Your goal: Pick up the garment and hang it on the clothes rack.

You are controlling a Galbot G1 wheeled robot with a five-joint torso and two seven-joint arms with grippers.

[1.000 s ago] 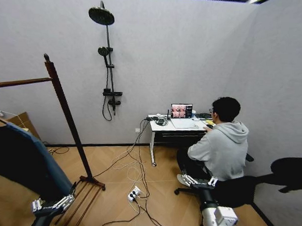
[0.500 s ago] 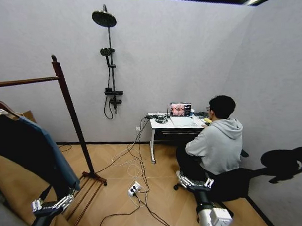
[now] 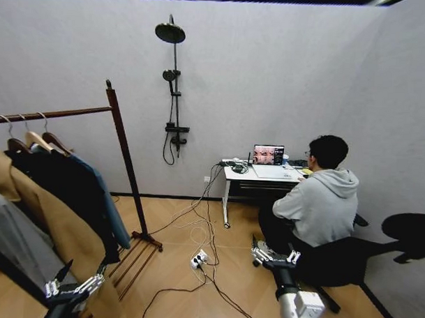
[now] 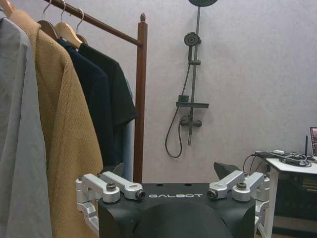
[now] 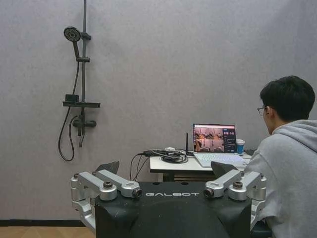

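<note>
Nearest the camera, low at the left of the head view, the left gripper is seen with its jaws spread apart and nothing between them; in the left wrist view the same left gripper faces the hanging clothes with a wide gap. At the right, the right gripper is also held low, jaws apart and empty, and is aimed toward the worktop and a seated person, away from the rack. Just beyond and above the left gripper, a tan coat and a grey garment are hung. Behind them, dark pieces are hung, with the garment showing as a blue edge at the rack's right end, near the upright; its long axis runs vertically, collar up on a hanger. The clothes rack is stood farther back at the left, bar horizontal. The garment is judged nearer to the left gripper, lying up and slightly rightward of it; the right gripper is well apart from it.
</note>
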